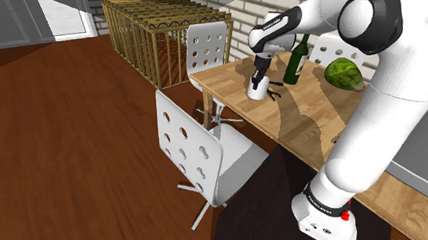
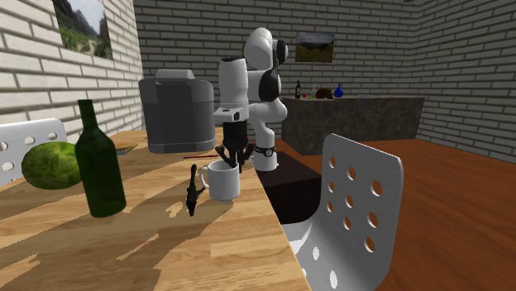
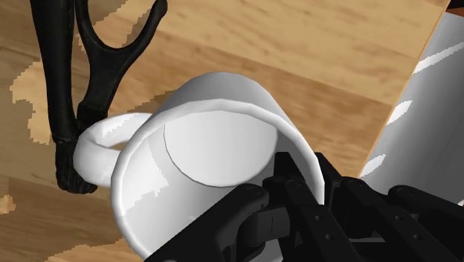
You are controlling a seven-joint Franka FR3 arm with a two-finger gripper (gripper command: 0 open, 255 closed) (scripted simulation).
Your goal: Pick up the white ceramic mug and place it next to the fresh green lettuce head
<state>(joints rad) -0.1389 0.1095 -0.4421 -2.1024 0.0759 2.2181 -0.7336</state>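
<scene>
End effector [image 3: 294,187] pinches mug [image 3: 216,141] rim, mug seemingly not yet lifted off bench [image 1: 307,125]; lift and carry to lettuce [image 1: 346,73] remain.

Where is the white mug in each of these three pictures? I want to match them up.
Shoulder view: white mug on the wooden table, upper middle, left of the green bottle.
Second exterior view: centre, near the table's right edge, right of the bottle.
Wrist view: seen from above, handle beside the black tool.
Shared landmark: that black tool, lying by the mug's handle.
</scene>
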